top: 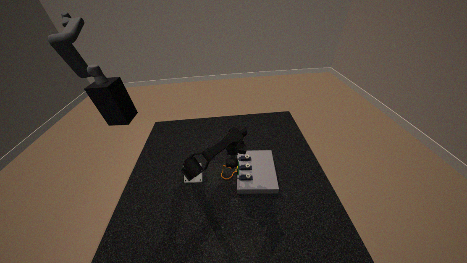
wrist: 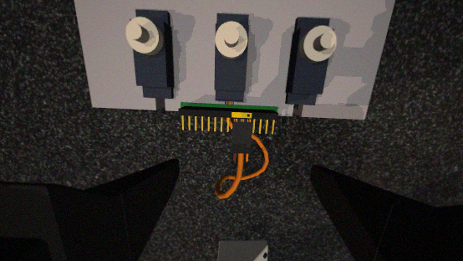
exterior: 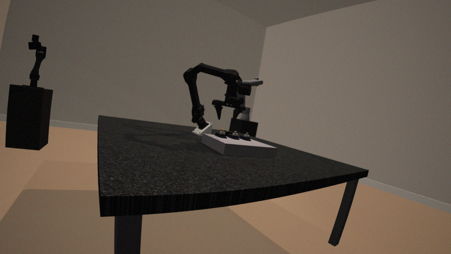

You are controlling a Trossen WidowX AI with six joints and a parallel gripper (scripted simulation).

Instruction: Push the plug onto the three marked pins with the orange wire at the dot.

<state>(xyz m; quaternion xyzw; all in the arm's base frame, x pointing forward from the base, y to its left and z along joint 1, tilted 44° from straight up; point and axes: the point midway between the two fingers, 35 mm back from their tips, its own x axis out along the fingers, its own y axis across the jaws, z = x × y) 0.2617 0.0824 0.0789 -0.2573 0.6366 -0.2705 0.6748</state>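
Note:
The dark plug [wrist: 241, 139] sits in line with the pin row, below the yellow band [wrist: 239, 115], which has its dot at the right end. The plug looks square to the row, its front close to the black header; it covers the marked pins. The pins [wrist: 202, 123] beside it look straight. The orange lead [wrist: 266, 155] [top: 225, 178] loops behind the plug; single wire colours cannot be told apart. The middle servo [wrist: 231, 75] [top: 245, 167] sits in the pale holder [wrist: 113, 88] [top: 263, 169] [exterior: 249, 149]. My gripper [wrist: 245, 168] [exterior: 226, 120] is open and empty above, fingers wide either side of the plug.
Two more servos [wrist: 154, 71] [wrist: 311, 71] flank the middle one on the holder. The arm's white base plate [top: 193, 179] [exterior: 202, 129] stands on the dark table [top: 182, 222] [exterior: 157, 170]. Other arms stand on black pedestals [top: 111, 101] [exterior: 26, 116] away from the table.

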